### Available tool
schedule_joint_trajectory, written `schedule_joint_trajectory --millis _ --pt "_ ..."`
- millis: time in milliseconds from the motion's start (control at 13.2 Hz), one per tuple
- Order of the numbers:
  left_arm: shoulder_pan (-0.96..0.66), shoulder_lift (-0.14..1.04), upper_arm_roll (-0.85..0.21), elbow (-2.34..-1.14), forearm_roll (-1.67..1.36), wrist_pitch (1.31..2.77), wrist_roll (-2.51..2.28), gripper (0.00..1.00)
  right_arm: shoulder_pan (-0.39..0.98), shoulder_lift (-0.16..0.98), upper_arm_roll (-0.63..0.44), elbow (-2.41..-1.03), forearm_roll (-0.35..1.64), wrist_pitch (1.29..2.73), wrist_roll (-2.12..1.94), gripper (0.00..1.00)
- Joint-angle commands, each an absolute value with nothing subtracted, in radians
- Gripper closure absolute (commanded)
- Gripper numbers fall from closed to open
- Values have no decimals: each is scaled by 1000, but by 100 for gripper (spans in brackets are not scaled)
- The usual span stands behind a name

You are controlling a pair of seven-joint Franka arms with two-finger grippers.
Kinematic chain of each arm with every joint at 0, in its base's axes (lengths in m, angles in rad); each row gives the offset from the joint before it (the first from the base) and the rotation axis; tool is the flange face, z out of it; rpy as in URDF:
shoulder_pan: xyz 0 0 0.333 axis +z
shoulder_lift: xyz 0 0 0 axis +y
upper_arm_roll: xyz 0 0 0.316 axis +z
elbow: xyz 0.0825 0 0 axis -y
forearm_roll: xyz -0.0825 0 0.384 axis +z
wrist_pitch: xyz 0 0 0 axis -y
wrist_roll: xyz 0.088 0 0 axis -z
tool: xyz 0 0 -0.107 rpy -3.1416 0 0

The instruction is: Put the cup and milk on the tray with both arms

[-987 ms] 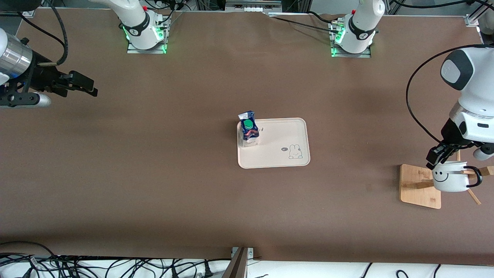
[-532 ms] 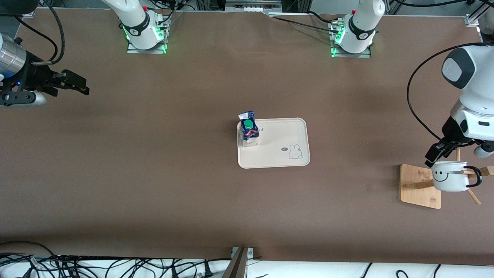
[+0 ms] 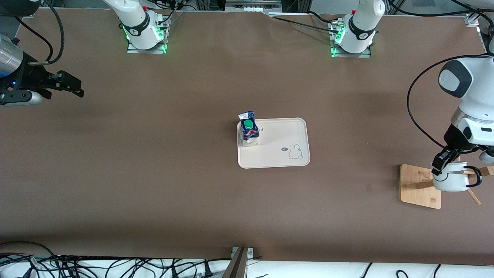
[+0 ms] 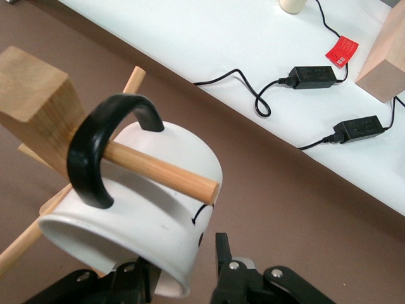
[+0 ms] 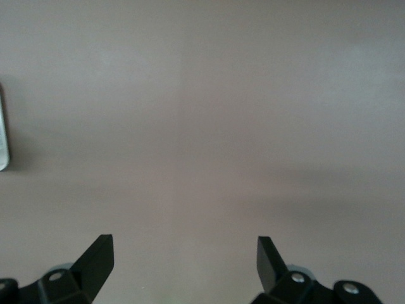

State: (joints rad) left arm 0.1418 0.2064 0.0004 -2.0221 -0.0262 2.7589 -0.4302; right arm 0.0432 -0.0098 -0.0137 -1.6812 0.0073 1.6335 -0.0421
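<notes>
1. Jaws of the left gripper (image 3: pixel 444 162) straddle the rim of the cup (image 3: pixel 449 181): in the left wrist view one finger (image 4: pixel 224 253) sits against the outside of the white wall, and the other black finger shows at the cup's mouth. Whether they press the wall or only bracket it, I cannot tell.
2. The cup hangs by its thin black handle (image 4: pixel 95 152) on a round wooden peg (image 4: pixel 161 171) of the wooden stand (image 3: pixel 418 185), at the left arm's end of the table. The peg runs through the handle loop and ends just past the cup's side, where part of the black smiley face shows.
3. The stand's flat base lies on the brown table (image 3: pixel 154 173), well apart from the tray (image 3: pixel 278 154).
4. The right gripper (image 3: pixel 75 87) hovers over bare table at the right arm's end. Its two fingers (image 5: pixel 95 256) are spread wide with nothing between them, only brown table surface below.
5. The milk (image 3: pixel 249 131) stands upright on the tray, in the corner toward the right arm's end and farther from the front camera, its green cap showing.
6. The tray lies flat near the table's middle, with the bunny drawing at the corner toward the left arm's end and nearer the front camera. The rest of its surface is bare.
</notes>
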Motion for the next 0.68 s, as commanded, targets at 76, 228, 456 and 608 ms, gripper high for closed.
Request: schedule_joint_trajectory --millis 76,228,456,608 --pt "135 225 -6 -1982 -81 2761 -387 100 31 -18 9 -1687 -40 1664 -60 0" --pt "135 215 -24 -1982 -80 2755 -377 100 31 -18 9 -1663 -40 1654 -57 0" --pt "135 203 -31 -1982 -78 2750 -344 100 31 -20 11 -1655 -43 1640 -60 0" --pt "135 181 -55 -1982 -75 2720 -342 100 31 -20 9 -1654 -41 1640 -52 0"
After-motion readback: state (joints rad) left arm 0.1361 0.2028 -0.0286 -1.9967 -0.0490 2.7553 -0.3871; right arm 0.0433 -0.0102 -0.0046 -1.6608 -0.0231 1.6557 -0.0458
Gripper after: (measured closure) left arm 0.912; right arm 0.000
